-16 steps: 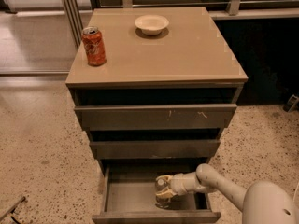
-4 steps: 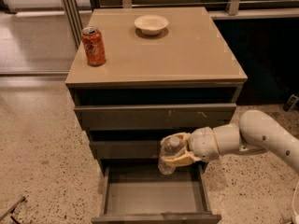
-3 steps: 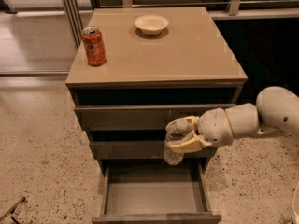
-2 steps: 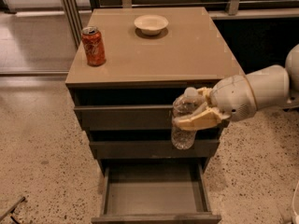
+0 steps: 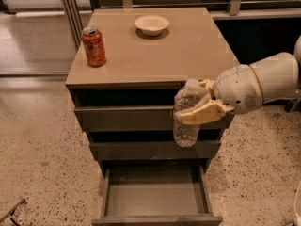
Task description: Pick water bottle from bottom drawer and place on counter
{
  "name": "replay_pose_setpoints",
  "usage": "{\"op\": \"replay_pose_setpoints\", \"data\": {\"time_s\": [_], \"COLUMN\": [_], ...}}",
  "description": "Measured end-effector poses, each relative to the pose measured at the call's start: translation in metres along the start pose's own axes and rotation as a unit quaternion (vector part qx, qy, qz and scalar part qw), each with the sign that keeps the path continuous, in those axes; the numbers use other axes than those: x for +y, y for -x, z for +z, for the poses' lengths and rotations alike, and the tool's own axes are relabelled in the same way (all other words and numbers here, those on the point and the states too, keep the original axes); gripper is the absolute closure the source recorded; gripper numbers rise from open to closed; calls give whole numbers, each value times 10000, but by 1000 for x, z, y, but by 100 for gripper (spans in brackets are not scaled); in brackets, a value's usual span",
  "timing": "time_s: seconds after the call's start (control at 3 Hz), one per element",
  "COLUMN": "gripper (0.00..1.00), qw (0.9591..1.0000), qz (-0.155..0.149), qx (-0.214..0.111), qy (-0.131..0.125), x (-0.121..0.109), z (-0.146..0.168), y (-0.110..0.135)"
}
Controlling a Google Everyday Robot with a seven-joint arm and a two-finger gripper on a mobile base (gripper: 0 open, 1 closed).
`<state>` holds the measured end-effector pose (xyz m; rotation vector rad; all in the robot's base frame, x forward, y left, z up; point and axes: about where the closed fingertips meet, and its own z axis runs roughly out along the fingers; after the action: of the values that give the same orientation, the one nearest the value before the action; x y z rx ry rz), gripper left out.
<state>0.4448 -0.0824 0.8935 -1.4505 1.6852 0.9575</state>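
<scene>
My gripper [image 5: 200, 108] comes in from the right on a white arm and is shut on the water bottle [image 5: 187, 121], a clear ribbed bottle with a pale cap. It holds the bottle upright in the air in front of the top two drawers, its cap above the counter's height. The bottom drawer [image 5: 155, 196] is pulled open below it and its tray shows nothing inside. The counter [image 5: 174, 46] is the tan top of the cabinet.
An orange-red soda can [image 5: 93, 46] stands at the counter's left edge. A pale bowl [image 5: 151, 24] sits at the counter's back middle. Speckled floor surrounds the cabinet; a dark rail and wall lie behind it.
The gripper has lifted the water bottle out of the bottom drawer and raised it to just above counter height, moving slightly right. The drawer now shows no bottle.
</scene>
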Motion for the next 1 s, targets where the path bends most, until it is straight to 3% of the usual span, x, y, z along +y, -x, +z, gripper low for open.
{"op": "replay_pose_setpoints", "data": {"time_s": [0.33,0.67,1.0], "gripper": [100,100,100], "qw": [9999,9999,9993], "qz": [109,110,211], "qx": [-15,-14,125], "qy": [-43,-44,-281], "x": [-6,-6,-22], "z": [-23,-23,-26], "y": [42,42,45]}}
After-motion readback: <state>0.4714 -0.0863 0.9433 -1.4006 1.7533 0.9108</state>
